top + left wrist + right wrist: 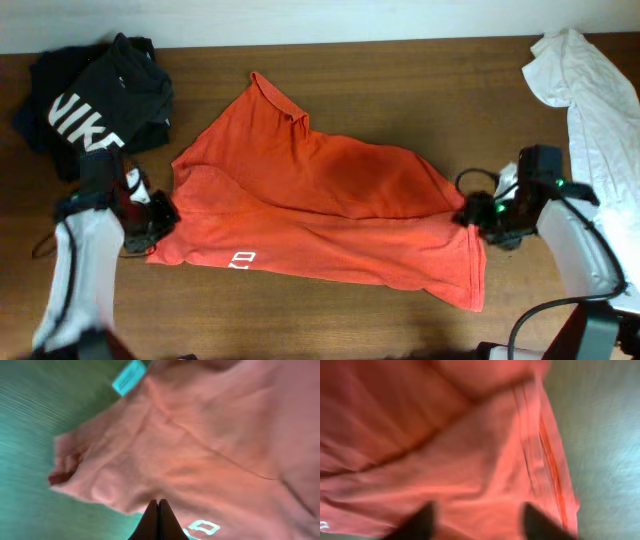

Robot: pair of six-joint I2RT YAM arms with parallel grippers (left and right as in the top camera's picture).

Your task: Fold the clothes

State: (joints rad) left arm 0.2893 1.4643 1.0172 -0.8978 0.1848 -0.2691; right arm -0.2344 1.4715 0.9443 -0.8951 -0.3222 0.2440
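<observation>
The red-orange T-shirt point(320, 200) lies spread and wrinkled across the middle of the wooden table, with a sleeve at the back and a small white logo point(243, 261) near the front left. My left gripper point(165, 215) is at the shirt's left edge. In the left wrist view its jaws point(159, 502) are pressed together above the edge of the shirt point(200, 435), beside the logo point(202, 528). My right gripper point(472, 215) is at the shirt's right hem. In the right wrist view its fingers point(477, 510) are spread apart over the cloth point(445, 435).
A black garment with white NIKE lettering point(95, 95) is bunched at the back left. A white garment point(590, 90) lies along the right side. Bare brown table point(400, 70) shows behind the shirt. A label point(129, 376) shows at the shirt's left edge.
</observation>
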